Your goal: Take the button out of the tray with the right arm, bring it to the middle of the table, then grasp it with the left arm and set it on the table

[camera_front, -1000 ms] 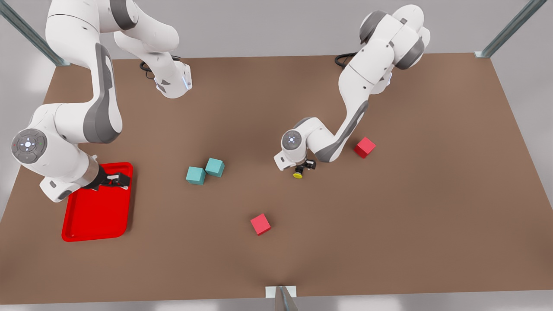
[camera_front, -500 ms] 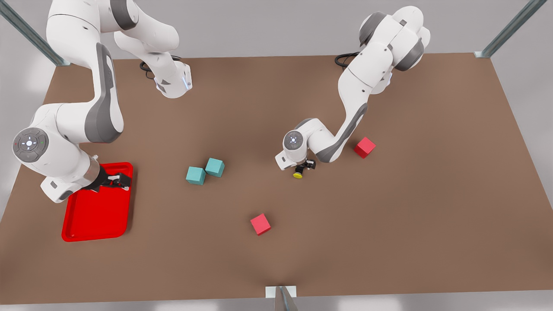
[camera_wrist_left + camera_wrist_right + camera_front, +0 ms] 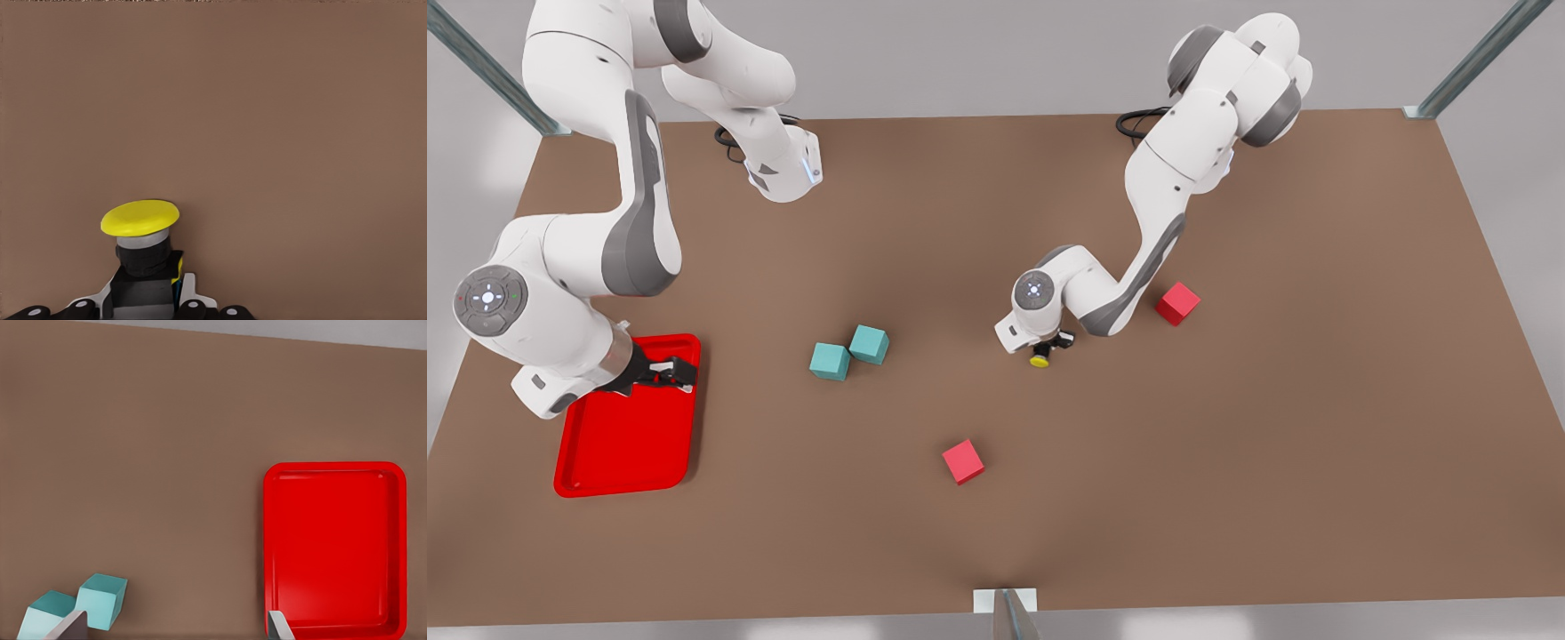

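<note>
Right now your bench (image 3: 1316,427) carries everything, and the red tray (image 3: 624,440) at the front view's left lies empty. Your right arm waits over that tray, right gripper (image 3: 665,372) with jaws spread wide and holding nothing. Two teal cubes (image 3: 849,352) and two red cubes (image 3: 964,462) sit well apart from your work.

Your left gripper (image 3: 1049,345) hangs near the bench's middle, jaws pinching the button (image 3: 142,257) by its black body. The left wrist view shows the button's long axis running straight out from the jaws, yellow cap (image 3: 140,217) leading; in the front view it looks tilted toward the bench.

I'd judge carrying is still the step in hand; when placing comes, lower slowly until the button touches the bench, part the jaws only then, and lift straight away so the fingers don't drag or tip it.
</note>
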